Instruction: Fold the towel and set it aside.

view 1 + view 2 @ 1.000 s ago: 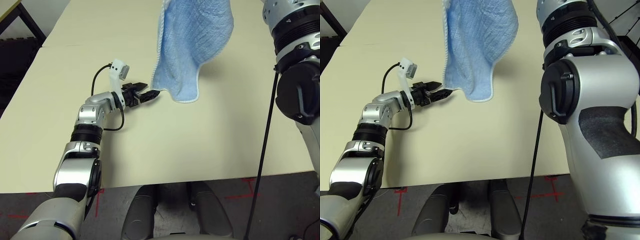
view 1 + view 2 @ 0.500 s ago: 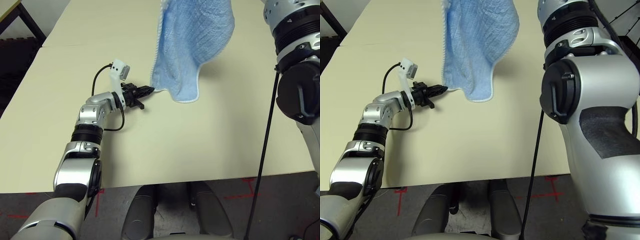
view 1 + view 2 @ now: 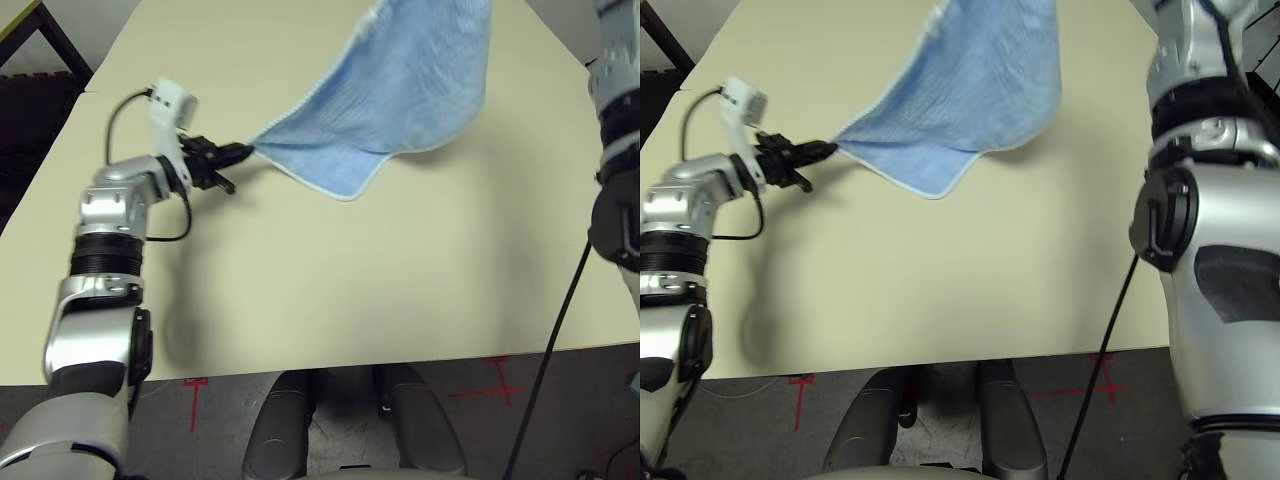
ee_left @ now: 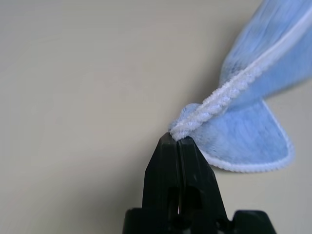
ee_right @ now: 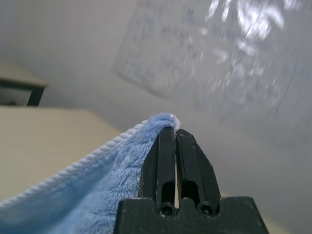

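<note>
Since a second ago, the towel [image 3: 400, 95] corner is pulled outward by the clenched left gripper [image 3: 243, 153]; the right gripper [image 5: 170, 132] is clamped on its upper edge above the beige table [image 3: 330, 280].

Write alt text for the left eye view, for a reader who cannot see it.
A light blue towel hangs stretched in the air above a beige table, one corner pinched in the shut left gripper at picture left. The cloth rises toward the upper right, out of the picture, and its lower edge sags toward the tabletop.

We see the towel [image 3: 400, 100] as soft, fluffy looped cloth with a white corded edge. The table [image 3: 350, 270] is smooth and matt. The left gripper [image 4: 176, 140] looks like matt black plastic.
</note>
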{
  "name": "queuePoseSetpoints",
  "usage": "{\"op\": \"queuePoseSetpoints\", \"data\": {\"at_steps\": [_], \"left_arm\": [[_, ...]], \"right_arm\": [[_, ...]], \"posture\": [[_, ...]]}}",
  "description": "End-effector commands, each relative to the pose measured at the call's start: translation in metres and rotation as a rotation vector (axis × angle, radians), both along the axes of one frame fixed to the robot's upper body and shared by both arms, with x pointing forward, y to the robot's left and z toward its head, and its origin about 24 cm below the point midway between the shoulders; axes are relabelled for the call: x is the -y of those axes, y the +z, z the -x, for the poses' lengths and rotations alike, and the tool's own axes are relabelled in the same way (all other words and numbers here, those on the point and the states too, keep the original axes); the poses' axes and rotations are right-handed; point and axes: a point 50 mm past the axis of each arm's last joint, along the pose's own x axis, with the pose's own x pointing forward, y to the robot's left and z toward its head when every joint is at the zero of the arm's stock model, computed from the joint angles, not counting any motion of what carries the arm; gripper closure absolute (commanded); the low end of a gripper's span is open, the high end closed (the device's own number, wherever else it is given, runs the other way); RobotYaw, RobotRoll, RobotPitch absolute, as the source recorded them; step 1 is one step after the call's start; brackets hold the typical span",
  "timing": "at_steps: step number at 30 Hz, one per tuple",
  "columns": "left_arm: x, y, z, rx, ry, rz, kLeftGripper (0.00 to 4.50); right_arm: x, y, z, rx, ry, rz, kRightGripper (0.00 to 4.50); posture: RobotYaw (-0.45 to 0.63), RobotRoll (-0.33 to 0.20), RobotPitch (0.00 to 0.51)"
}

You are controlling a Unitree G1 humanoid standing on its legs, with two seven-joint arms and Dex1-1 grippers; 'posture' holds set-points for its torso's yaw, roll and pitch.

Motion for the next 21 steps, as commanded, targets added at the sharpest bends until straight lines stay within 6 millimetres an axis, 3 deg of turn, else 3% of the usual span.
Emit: {"op": "queuePoseSetpoints", "data": {"at_steps": [1,4,6,12,21], "left_arm": [[-0.002,0.016,0.000,0.061,0.089,0.019,4.47],[-0.001,0.021,0.000,0.084,0.117,-0.014,4.47],[-0.002,0.019,0.000,0.057,0.110,-0.035,4.47],[-0.020,0.013,0.008,-0.088,0.066,-0.126,4.47],[-0.048,0.011,0.015,-0.141,0.150,-0.196,4.47]], "right_arm": [[0.021,-0.034,0.001,-0.134,-0.037,-0.073,4.50],[0.035,-0.072,0.004,-0.293,-0.099,-0.127,4.50],[0.042,-0.085,0.007,-0.363,-0.136,-0.153,4.50],[0.059,-0.094,0.013,-0.489,-0.203,-0.131,4.50],[0.070,-0.104,0.018,-0.747,-0.112,-0.065,4.50]], "posture": [[0.08,0.000,0.262],[0.08,0.000,0.269],[0.08,0.000,0.276],[0.07,0.000,0.281],[0.08,0.000,0.281]]}}
